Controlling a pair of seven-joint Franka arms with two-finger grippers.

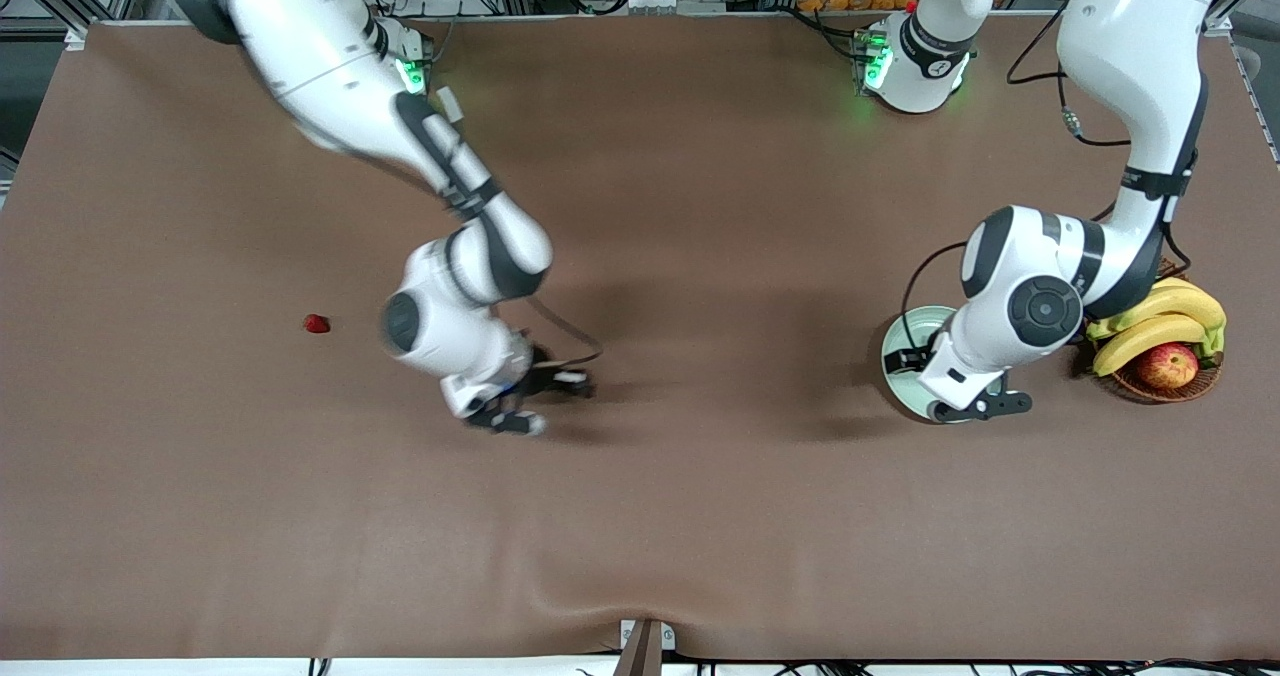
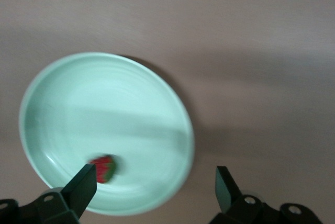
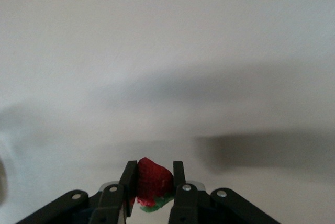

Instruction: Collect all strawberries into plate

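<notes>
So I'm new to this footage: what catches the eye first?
The right claw is shut on a strawberry above the bare middle of the table. The left claw hangs open over the mint plate, where one strawberry lies. A third strawberry sits alone toward the right arm's end.

the right arm reaches from its base out over the middle of the table, elbow bent, its gripper (image 3: 152,195) low above the cloth with both fingers clamped on a strawberry (image 3: 153,183). the left arm folds down at its own end of the table, its gripper (image 2: 156,186) hanging above the plate (image 2: 52,85), fingers spread wide.
</notes>
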